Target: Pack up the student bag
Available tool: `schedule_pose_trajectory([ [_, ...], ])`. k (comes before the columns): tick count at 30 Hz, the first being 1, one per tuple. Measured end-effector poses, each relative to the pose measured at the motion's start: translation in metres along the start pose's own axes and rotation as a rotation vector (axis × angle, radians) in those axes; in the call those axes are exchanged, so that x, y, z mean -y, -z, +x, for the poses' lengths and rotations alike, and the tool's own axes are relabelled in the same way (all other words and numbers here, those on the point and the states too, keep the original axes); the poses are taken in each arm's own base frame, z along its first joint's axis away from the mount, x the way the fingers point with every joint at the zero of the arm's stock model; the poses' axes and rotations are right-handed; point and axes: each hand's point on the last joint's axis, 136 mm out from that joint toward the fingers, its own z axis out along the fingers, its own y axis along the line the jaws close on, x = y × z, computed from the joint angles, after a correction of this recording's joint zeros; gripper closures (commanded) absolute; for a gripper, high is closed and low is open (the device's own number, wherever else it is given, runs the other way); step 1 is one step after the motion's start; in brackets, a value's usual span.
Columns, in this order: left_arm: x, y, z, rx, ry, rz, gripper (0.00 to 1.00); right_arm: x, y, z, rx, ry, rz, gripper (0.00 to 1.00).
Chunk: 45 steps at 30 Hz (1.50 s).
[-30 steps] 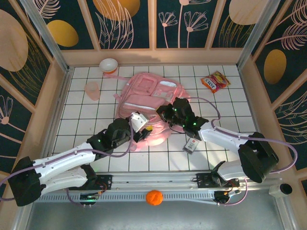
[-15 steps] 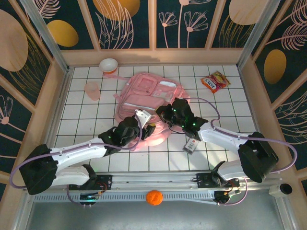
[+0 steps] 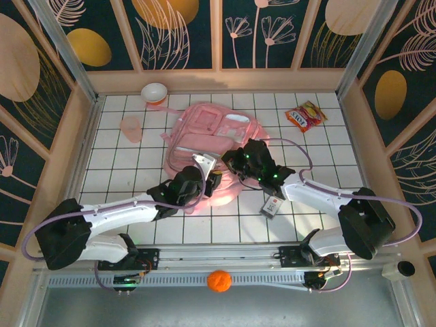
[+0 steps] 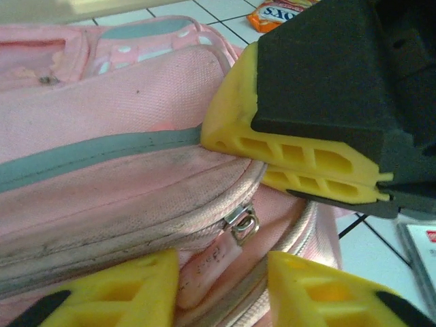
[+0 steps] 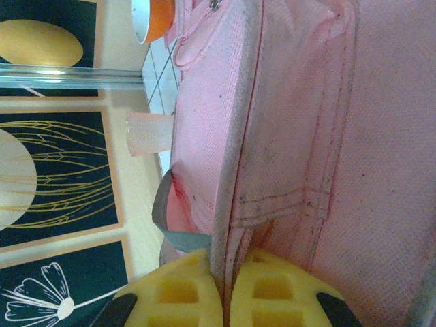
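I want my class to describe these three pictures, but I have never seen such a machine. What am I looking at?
These are two robot arms bolted to a white tiled table. One picture looks down from above; the other two come from a small camera on each arm's wrist, so the yellow fingers at the bottom are that arm's own. In the middle lies a pink backpack. The right claw is shut on a seam of its fabric. The left claw has its fingers apart on either side of a zip pull, not gripping it as far as I can see. Around the bag lie a bowl, a pink cup, a snack packet and a small card.
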Motion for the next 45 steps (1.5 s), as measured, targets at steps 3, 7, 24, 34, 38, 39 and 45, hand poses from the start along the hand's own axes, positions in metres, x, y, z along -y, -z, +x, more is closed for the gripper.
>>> schedule_pose_trajectory([
  [3,0.001,0.000,0.000,-0.001,0.019,0.002,0.83,-0.001,0.000,0.000,-0.001,0.012,0.003,1.00],
  [7,0.000,0.005,0.000,0.011,0.048,0.009,0.99,-0.002,0.000,0.000,-0.004,0.018,0.002,1.00],
  [24,-0.054,0.035,-0.001,0.075,0.158,-0.100,1.00,-0.012,0.006,0.004,-0.144,0.078,-0.038,1.00],
  [34,-0.078,0.036,0.003,0.036,0.184,-0.166,1.00,-0.010,0.018,-0.021,-0.213,0.136,-0.013,1.00],
  [38,-0.073,0.035,0.004,0.030,0.242,-0.135,1.00,-0.008,0.018,-0.020,-0.232,0.152,-0.004,1.00],
  [39,-0.073,0.034,0.004,0.029,0.263,-0.127,1.00,-0.007,0.018,-0.020,-0.233,0.153,-0.001,1.00],
  [45,-0.067,0.032,0.006,0.011,0.340,-0.092,1.00,-0.006,0.018,-0.019,-0.238,0.166,0.001,1.00],
])
